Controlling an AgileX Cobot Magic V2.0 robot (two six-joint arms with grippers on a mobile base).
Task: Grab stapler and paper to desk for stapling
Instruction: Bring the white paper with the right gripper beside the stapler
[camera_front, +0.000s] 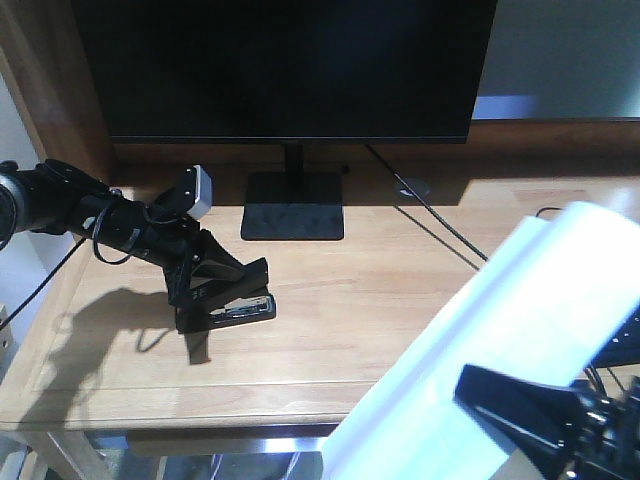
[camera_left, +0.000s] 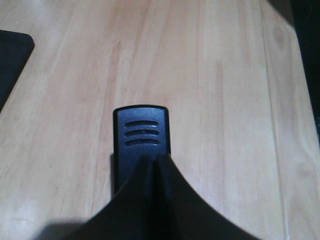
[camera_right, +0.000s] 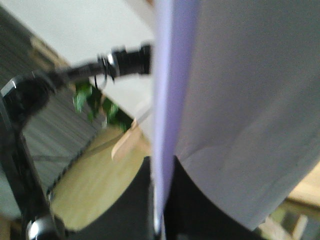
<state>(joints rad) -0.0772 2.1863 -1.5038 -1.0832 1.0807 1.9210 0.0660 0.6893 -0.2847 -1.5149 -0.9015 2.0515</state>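
Left-centre on the light butcher-block wooden worktop (camera_front: 380, 300), just in front of the black monitor stand (camera_front: 293, 205): small black stapler (camera_left: 142, 131), ribbed nose, down on the wood, left pincer (camera_left: 155, 162) shut over its rear, not gripping it. Bare smooth planks ahead and to its right. Front-right edge: plain white sheet of paper (camera_front: 500, 340), slightly bowed, raised off the worktop, right pincer (camera_right: 159, 170) pinched narrow on its near edge

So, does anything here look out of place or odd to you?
Only the paper: the right gripper pinches one edge, so the sheet arches in the air over the desk instead of lying flat. The stapler sits on the desk under the closed left gripper, nothing odd.
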